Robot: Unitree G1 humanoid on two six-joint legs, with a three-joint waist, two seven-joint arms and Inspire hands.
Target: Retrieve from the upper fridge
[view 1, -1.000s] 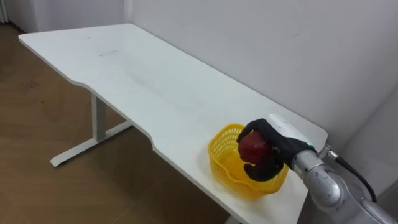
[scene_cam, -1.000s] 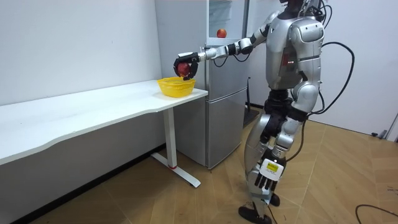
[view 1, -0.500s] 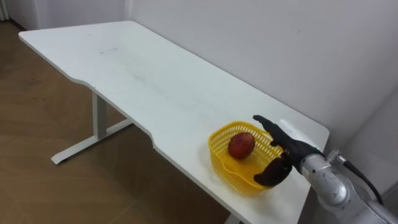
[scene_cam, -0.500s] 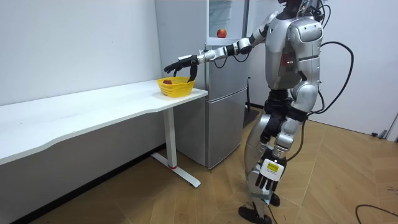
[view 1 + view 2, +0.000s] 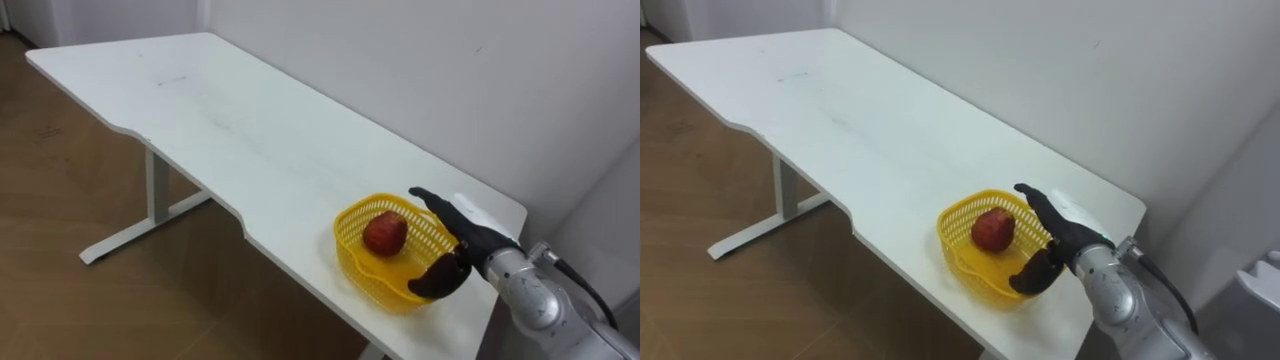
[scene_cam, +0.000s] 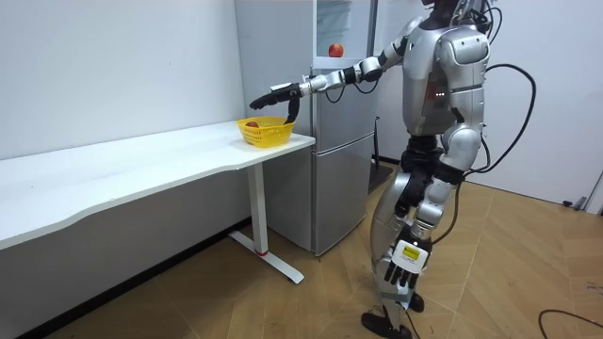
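A red apple (image 5: 384, 233) (image 5: 992, 229) lies in a yellow basket (image 5: 352, 262) (image 6: 264, 132) at the near right end of the white table (image 5: 250, 140). My right hand (image 5: 462, 242) (image 5: 1052, 246) hovers open over the basket's right rim, fingers stretched out, thumb hanging down, nothing in it. In the room view I stand by the fridge (image 6: 334, 141) with my right arm stretched over the table end; my left hand (image 6: 401, 269) hangs low at my side with straight fingers. Another red fruit (image 6: 334, 49) sits in the open upper fridge.
The table runs far to the left with a wavy front edge and a white leg (image 5: 150, 200) on a wooden floor. A white wall backs the table. The grey fridge stands just beyond the table's right end.
One second ago my right hand was shut on the apple above the basket. It let go; the apple now lies in the basket and the fingers are spread.
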